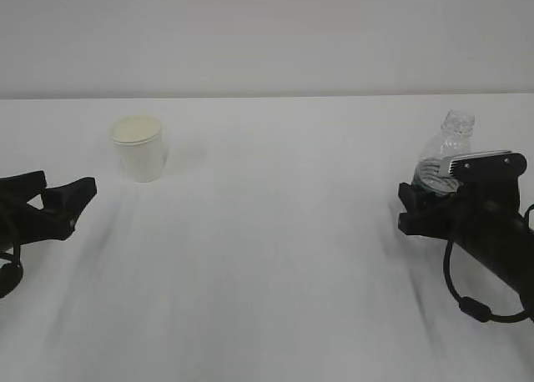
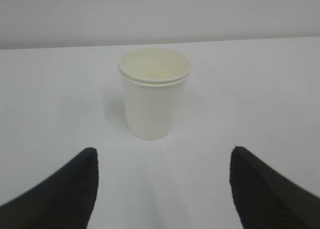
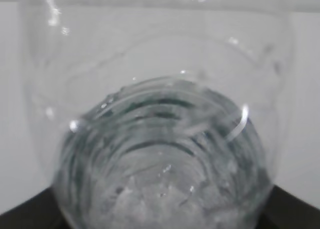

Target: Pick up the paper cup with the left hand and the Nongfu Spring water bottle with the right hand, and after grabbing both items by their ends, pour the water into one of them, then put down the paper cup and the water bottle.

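Observation:
The white paper cup point(image 1: 140, 148) stands upright on the table at the back left; in the left wrist view the paper cup point(image 2: 154, 94) is straight ahead, centred between the fingers. My left gripper point(image 1: 68, 182) point(image 2: 163, 151) is open, low over the table, a short way short of the cup and not touching it. The clear Nongfu Spring water bottle point(image 1: 450, 136) leans at the right, its lower part inside my right gripper point(image 1: 427, 182), which is shut on it. The bottle point(image 3: 160, 139) fills the right wrist view, with water point(image 3: 160, 184) at its bottom.
The white table point(image 1: 275, 257) runs back to a pale wall. A black cable point(image 1: 467, 303) loops below the right arm.

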